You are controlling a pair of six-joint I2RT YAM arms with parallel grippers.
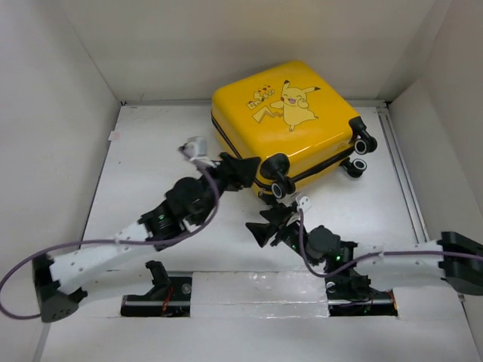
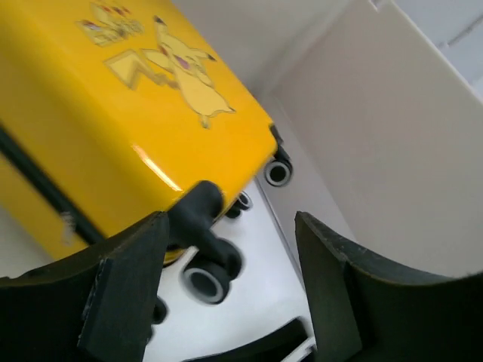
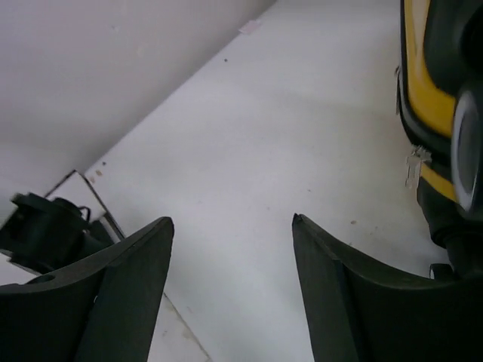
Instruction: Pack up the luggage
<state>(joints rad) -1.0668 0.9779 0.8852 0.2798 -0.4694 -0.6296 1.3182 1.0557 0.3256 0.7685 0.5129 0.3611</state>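
A white table carries a closed yellow suitcase lying flat toward its far edge, right of centre, cartoon side up and wheels toward the near and right sides. The left gripper sits at the case's near-left corner, fingers apart, holding nothing. The right gripper hovers over bare table nearer the front edge, fingers also apart and empty. With the case looking shut (zip band apparently closed), the sensible step is probably steadying the shell with one arm while the other finds the zip pull.
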